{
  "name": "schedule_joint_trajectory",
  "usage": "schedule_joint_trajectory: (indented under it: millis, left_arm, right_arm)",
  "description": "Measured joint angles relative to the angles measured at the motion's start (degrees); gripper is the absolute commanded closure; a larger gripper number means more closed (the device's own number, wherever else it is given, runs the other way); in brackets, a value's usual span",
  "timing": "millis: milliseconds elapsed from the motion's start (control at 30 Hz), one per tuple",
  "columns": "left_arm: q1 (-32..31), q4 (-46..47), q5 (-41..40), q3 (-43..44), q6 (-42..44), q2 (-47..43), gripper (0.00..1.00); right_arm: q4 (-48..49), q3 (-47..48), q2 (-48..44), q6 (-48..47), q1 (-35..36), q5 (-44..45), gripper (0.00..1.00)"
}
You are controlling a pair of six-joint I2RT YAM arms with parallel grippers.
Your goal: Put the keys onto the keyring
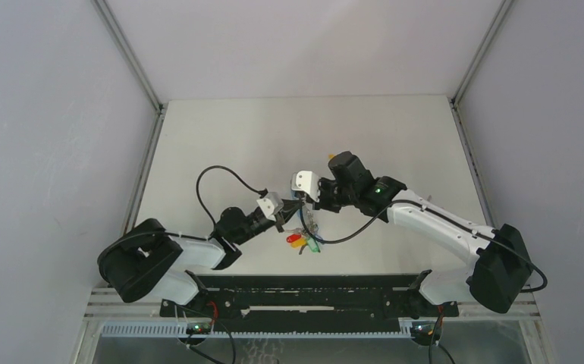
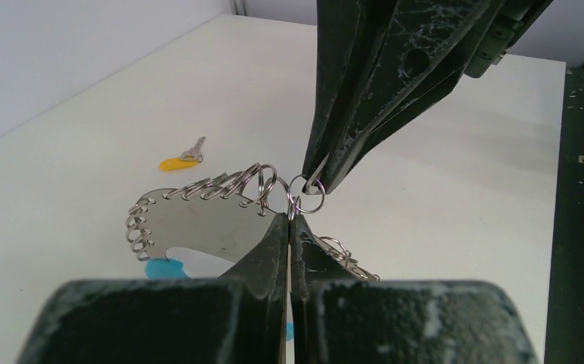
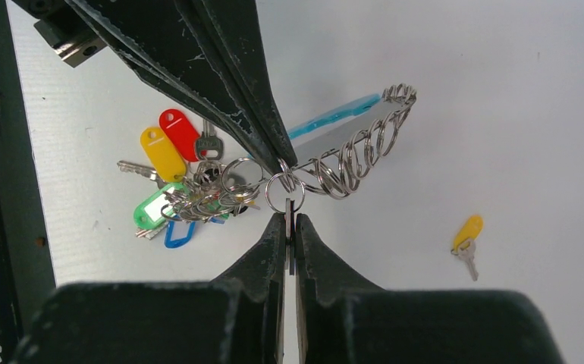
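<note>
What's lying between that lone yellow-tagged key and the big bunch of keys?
Nothing: only bare white table separates the yellow-tagged key from the keyring, clearest in the right wrist view.

Top camera looked down on the worktop [image 1: 274,136], its near edge at six o'clock; wrist cameras faced each other closely across the keyring [image 3: 350,144].

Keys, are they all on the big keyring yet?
Not yet. Done: many keys with coloured tags already hang on the silver metal keyring. In hand: left gripper pinches one of its small rings, right gripper holds a key. Left: one silver key with a yellow tag lies loose on the white table.
</note>
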Motion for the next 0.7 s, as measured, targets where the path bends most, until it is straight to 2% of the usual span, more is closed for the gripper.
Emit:
schedule_joint_trajectory:
  millis: [700]
  left_arm:
    - [-0.6,3.7,-7.5,-1.2,-4.7,1.3,1.00]
  right_arm:
    - [4.9,-2.4,1.8,5.4,-2.1,-0.7,1.00]
